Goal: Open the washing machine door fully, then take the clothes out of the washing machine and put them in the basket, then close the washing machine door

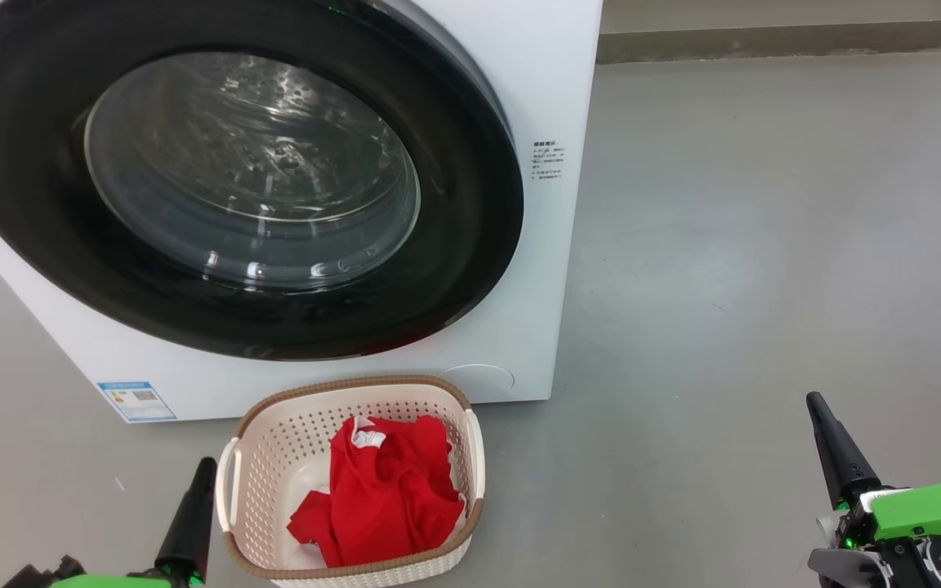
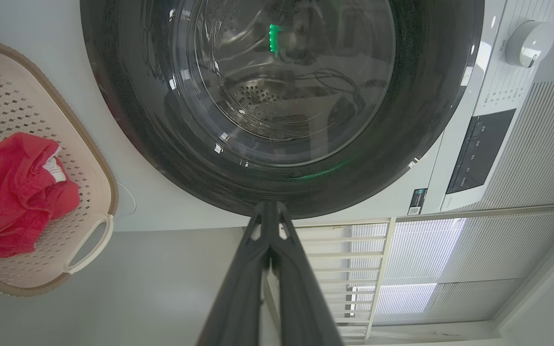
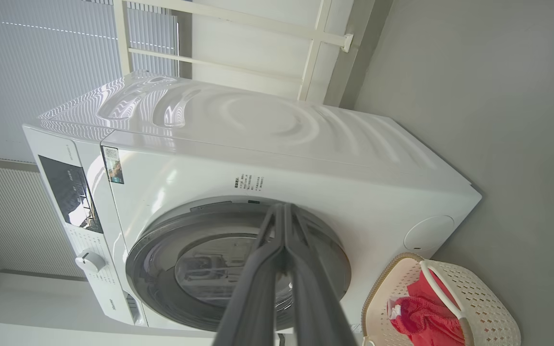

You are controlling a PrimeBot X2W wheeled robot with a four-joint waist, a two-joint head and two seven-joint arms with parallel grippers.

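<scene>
You see the washing machine door (image 1: 250, 171) apparently shut on the washing machine (image 1: 548, 82). The red clothes (image 1: 389, 490) lie in the basket (image 1: 356, 384), which sits on the grey floor (image 1: 764, 245) just below the door. Your left gripper (image 1: 206, 467) beside the basket and your right gripper (image 1: 817, 403) well apart from it are both pinched together, holding nothing.

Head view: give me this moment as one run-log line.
door: looks closed | clothes: in basket | left gripper: shut, empty | right gripper: shut, empty
</scene>
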